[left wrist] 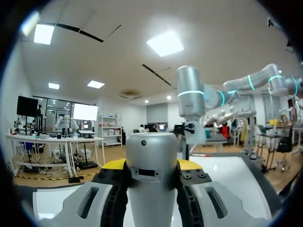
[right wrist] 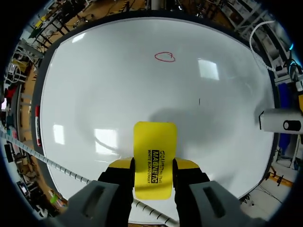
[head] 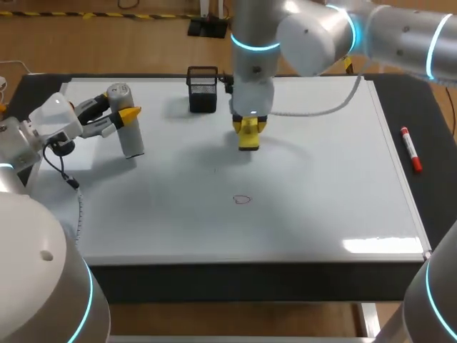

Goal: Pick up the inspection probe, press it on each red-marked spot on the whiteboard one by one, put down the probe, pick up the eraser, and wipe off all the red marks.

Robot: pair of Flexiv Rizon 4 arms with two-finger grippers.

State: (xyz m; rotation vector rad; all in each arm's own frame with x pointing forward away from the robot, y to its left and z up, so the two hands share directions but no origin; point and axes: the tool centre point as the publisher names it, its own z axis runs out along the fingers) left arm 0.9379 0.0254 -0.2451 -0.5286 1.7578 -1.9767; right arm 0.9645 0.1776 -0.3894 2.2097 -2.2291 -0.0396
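Observation:
The grey cylindrical inspection probe [head: 128,121] stands upright at the whiteboard's [head: 321,179] far left, and my left gripper [head: 127,118] is shut on it; in the left wrist view the probe [left wrist: 151,175] fills the space between the yellow-tipped fingers [left wrist: 113,165]. My right gripper [head: 248,132] hangs over the board's far middle, shut on the yellow eraser [head: 248,137]. From the right wrist the eraser [right wrist: 155,158] sticks out between the fingers above the board. A single red loop mark [head: 243,199] lies near the board's centre, ahead of the eraser [right wrist: 164,57].
A black mesh holder [head: 203,90] stands at the board's far edge, left of my right gripper. A red marker [head: 411,149] lies on the dark table past the board's right edge. A grey cable [head: 321,107] trails over the board from my right arm.

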